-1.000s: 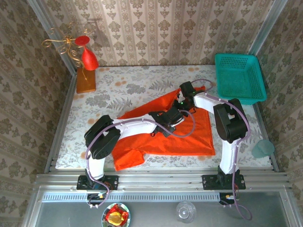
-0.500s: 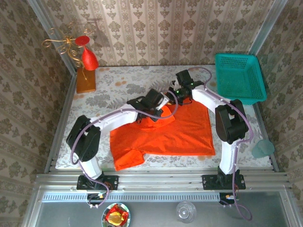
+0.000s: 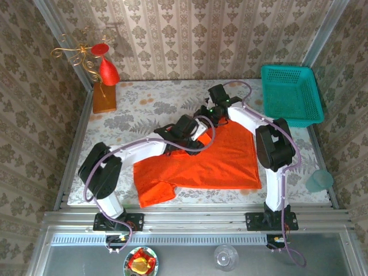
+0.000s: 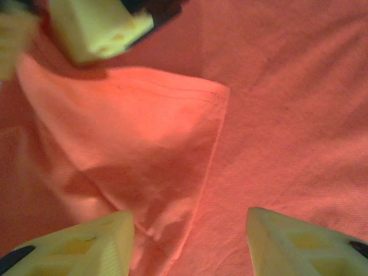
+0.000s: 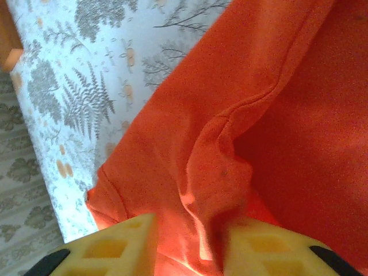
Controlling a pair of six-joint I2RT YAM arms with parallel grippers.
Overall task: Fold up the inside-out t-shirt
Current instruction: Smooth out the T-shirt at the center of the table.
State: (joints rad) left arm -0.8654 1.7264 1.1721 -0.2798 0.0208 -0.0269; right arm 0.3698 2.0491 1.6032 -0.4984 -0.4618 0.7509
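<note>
The inside-out t-shirt point(image 3: 218, 161) lies mostly flat on the floral tablecloth, bright orange-red, with a sleeve sticking out at the near left. My left gripper point(image 3: 197, 131) hovers over its far edge. In the left wrist view this gripper point(image 4: 190, 230) is open, fingers point(image 4: 75, 244) wide apart above a folded, hemmed flap of the t-shirt point(image 4: 149, 126). My right gripper point(image 3: 205, 114) is just beyond, at the shirt's far corner. In the right wrist view this gripper point(image 5: 190, 244) is open, and a loose ridge of the t-shirt point(image 5: 230, 172) stands between its fingers.
A teal basket point(image 3: 287, 95) sits at the far right corner. A red cone ornament point(image 3: 108, 72) with gold wire stands on a wooden block point(image 3: 104, 99) at the far left. A clear cup point(image 3: 319, 181) is beside the table's right edge. Bare tablecloth point(image 3: 144, 103) lies left of the shirt.
Both grippers moved from the shirt's middle toward its far edge, taking the raised flap with them. Both then opened and let go of the fabric, which now lies flatter.
</note>
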